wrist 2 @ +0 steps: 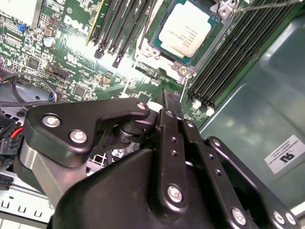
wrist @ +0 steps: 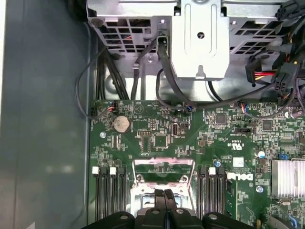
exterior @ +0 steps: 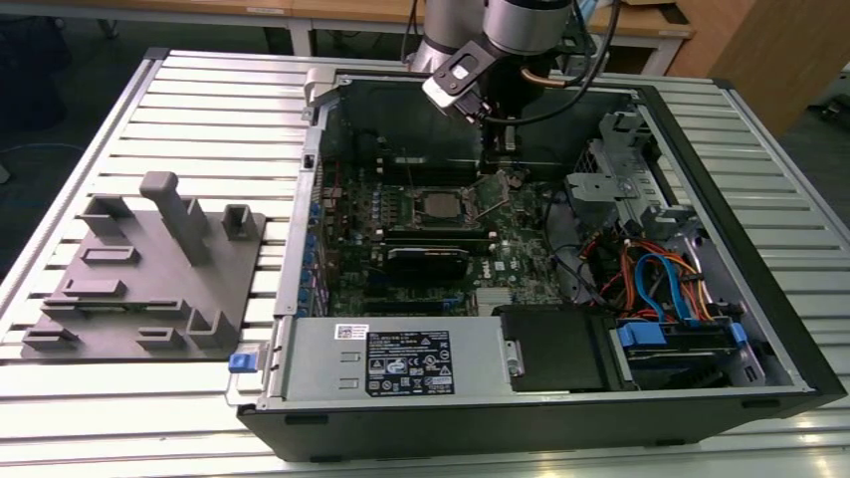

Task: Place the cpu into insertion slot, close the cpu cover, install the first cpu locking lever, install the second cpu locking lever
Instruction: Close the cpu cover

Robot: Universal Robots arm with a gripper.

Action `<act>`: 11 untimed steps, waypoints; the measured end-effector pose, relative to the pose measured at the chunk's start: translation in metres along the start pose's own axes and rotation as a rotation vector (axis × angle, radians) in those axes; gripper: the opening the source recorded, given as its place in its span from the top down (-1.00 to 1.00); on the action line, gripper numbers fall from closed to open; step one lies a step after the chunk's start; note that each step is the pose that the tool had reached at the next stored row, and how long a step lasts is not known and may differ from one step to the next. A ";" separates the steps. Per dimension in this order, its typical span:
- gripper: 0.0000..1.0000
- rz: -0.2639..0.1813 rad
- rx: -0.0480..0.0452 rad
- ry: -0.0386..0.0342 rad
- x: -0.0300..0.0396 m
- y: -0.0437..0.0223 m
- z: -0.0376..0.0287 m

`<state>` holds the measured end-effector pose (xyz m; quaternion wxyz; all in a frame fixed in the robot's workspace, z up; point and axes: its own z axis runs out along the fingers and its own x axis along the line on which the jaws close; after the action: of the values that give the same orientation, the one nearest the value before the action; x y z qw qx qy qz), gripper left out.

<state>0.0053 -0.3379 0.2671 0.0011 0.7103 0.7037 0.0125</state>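
An open computer case (exterior: 531, 428) lies on its side on a slatted table (exterior: 213, 110), and everything of the task sits inside it. A green motherboard (exterior: 512, 259) covers the case floor. Near its middle the cpu (exterior: 436, 204) already lies flat in the insertion slot (wrist 2: 153, 49), its silver top facing up and the socket's thin metal rim around it. Long black memory slots (wrist: 107, 191) run along both sides of the socket. The cpu cover (exterior: 493, 190) is not down: it stands tilted up from the socket's edge on the exterior view's right, and green board shows through its square window in the first wrist view. The arm reaches down into the case from above, and the gripper (wrist: 164, 194) has its two fingers pressed together with no gap, their tips right at the raised cover's frame (wrist: 164, 163); whether any metal is pinched between them cannot be told. Also in the case are a silver power supply (exterior: 385, 358) along the near wall, a metal drive cage (wrist: 198, 43), and a bundle of blue and orange cables (exterior: 658, 284). Outside the case, on the exterior view's left, a grey fixture tray (exterior: 146, 279) with upright posts and moulded pockets rests on the table.
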 end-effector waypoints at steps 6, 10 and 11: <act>0.80 0.014 -0.0003 -0.0001 0.0012 0.0067 0.0011; 0.80 0.014 -0.0003 -0.0002 0.0014 0.0088 0.0013; 0.80 0.014 -0.0003 -0.0002 0.0015 0.0088 0.0013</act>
<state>0.0141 -0.3365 0.2660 0.0012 0.7153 0.6987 0.0126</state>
